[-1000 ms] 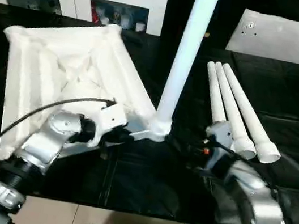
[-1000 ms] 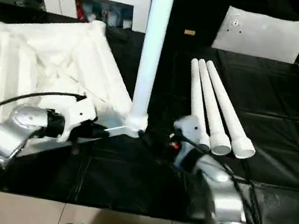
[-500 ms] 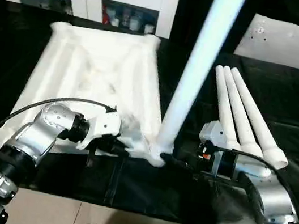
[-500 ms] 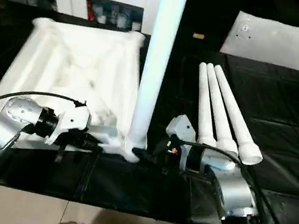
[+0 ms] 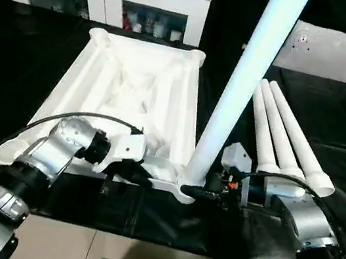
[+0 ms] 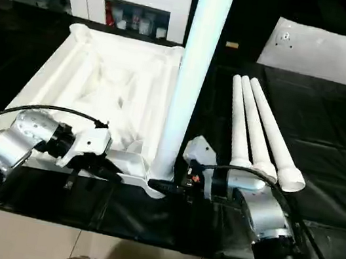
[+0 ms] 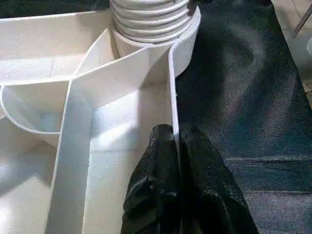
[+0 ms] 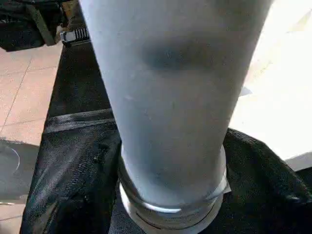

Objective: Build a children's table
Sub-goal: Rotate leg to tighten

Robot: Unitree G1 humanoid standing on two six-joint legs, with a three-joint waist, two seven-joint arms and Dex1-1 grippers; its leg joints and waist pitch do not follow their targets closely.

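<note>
Left gripper (image 7: 176, 141) pinches tabletop (image 5: 133, 89) near edge; right gripper (image 5: 205, 192) clamps upright leg (image 5: 235, 93) in near-right corner socket.

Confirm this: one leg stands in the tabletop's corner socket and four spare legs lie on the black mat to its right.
Not four. Three spare legs lie beside the tabletop, as the left eye view shows. The fourth leg does stand in the corner socket.

My head cameras look down over both forearms at the table top (image 5: 133, 89). My wrist views sit close, sharing the standing leg (image 8: 175, 97) in its corner socket (image 7: 151, 24).
</note>
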